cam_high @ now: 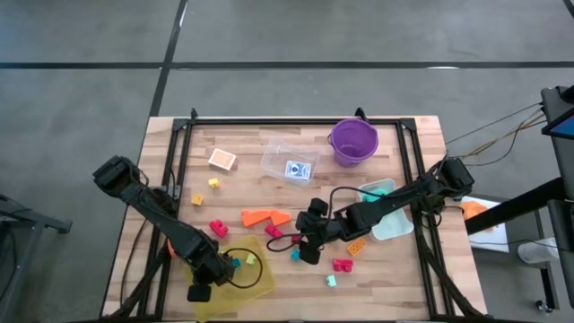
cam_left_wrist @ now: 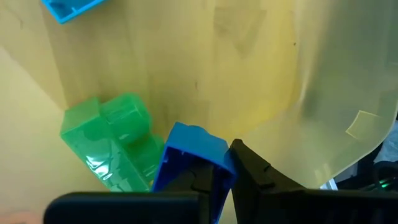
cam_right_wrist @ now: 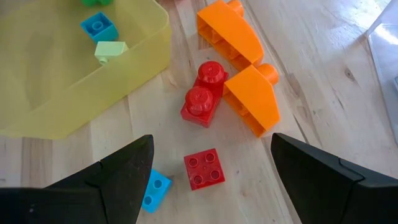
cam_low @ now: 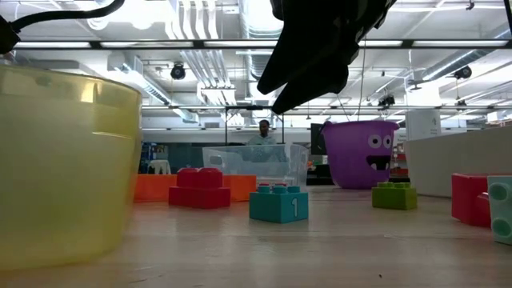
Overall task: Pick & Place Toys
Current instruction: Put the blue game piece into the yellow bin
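Wooden table (cam_high: 269, 296); yellow tray (cam_high: 260, 285) at its near-left corner; purple bucket (cam_high: 353, 142) at the far side. Right gripper (cam_right_wrist: 211, 171), fingers spread wide, above a small red brick (cam_right_wrist: 204, 168), with two orange wedges (cam_right_wrist: 239, 68) near. Left gripper (cam_left_wrist: 224, 180) inside the tray, fingers pinching a blue brick (cam_left_wrist: 189, 165); green brick (cam_left_wrist: 112, 146) touching it

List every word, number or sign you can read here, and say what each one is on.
"1": on the front of the teal brick, low view.
Card pack in the clear tub: a dark printed mark, too small to read.
Purple bucket: a drawn face with eyes and a toothy mouth, no writing.
Nothing else can be read.
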### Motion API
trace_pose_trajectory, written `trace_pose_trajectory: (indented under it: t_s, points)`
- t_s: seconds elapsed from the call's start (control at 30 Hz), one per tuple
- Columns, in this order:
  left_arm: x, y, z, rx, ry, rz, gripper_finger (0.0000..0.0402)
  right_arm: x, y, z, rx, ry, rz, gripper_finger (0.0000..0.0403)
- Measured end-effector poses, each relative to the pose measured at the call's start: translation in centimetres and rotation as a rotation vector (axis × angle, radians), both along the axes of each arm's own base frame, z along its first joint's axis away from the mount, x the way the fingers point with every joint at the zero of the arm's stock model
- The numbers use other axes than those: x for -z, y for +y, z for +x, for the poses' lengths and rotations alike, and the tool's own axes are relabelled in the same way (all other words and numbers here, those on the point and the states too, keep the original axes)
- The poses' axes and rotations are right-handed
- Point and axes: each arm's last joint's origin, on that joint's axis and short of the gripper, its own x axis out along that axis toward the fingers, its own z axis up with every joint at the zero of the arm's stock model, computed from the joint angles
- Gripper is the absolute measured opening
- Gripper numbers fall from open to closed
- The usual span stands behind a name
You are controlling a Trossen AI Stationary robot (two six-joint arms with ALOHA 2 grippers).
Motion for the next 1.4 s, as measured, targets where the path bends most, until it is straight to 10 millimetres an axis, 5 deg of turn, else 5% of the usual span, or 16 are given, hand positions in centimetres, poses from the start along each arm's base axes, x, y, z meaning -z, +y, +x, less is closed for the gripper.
trace_pose_trajectory:
  t_s: [0.77,1.4]
  points:
    - [-0.01,-0.05,0.05,0.060,-0.031,-0.012,0.0034,0.01,0.00,0.00,0.000,0.000,0.001,0.0320]
    - [-0.06,-0.18,0.27,0.078,-0.065,-0.026,0.0177,0.01,0.00,0.00,0.000,0.000,0.001,0.0320]
